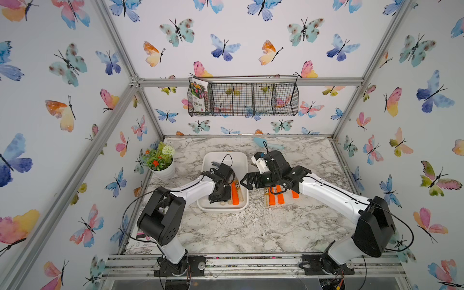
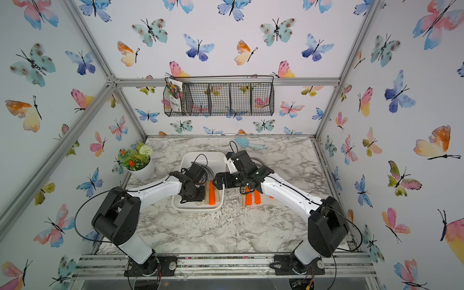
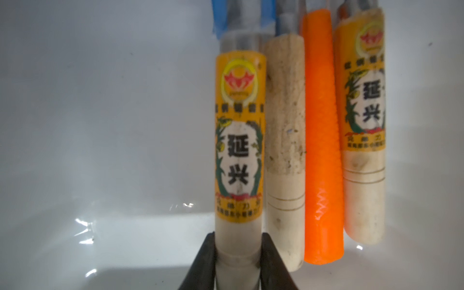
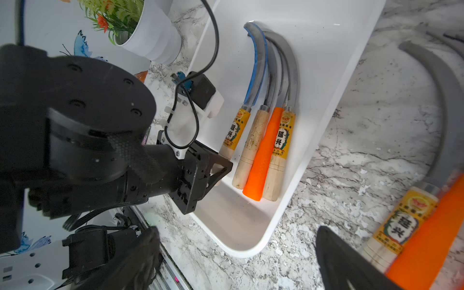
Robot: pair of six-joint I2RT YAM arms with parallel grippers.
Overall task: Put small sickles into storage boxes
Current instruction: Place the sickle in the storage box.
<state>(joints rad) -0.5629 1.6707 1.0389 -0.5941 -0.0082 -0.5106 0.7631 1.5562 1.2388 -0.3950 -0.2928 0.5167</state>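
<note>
Left pincer (image 3: 238, 237) flanks a round, labelled pale-wood sickle handle (image 3: 238, 140), grip unclear; right pincer (image 4: 236, 229) gapes wide, empty.

In the left wrist view, the 4 sickles (image 3: 322, 140) in the white tray (image 3: 100, 125) are cropped at the blades, and the left gripper (image 3: 238, 237) at its fingers (image 3: 202, 263) (gripping the labelled handle (image 3: 239, 140) or flanking it cannot be told). In a top view, the table's sickles (image 1: 272, 198) are largely hidden under the right arm (image 1: 326, 193).
</note>
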